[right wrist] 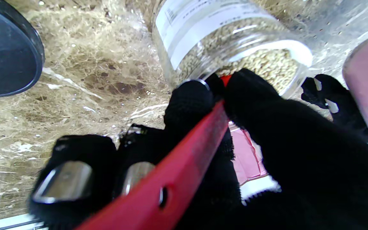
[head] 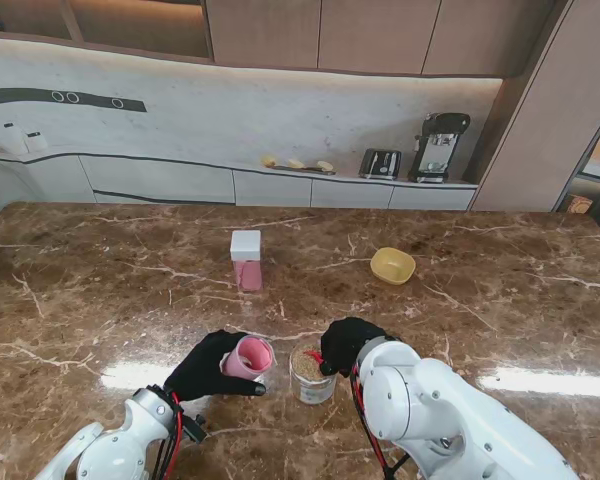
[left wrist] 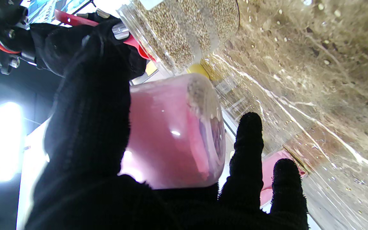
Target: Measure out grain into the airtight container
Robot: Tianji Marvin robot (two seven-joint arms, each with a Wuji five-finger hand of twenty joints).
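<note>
Glossy marble table, clear glass jar.

The stand view is evenly lit and sharp; warm strip lighting glows under the wall cabinets, and two white glare patches lie on the polished tabletop. The left wrist view is backlit, with a blown-out light at one edge. The right wrist view is soft, close objects blurred.

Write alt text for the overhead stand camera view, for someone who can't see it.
Two black-gloved robot hands work over a brown marble table: the left hand holds a tilted pink container, while the right hand dips a red scoop into a clear jar of grain. Farther away sit a pink container with a white lid and a yellow bowl.
</note>
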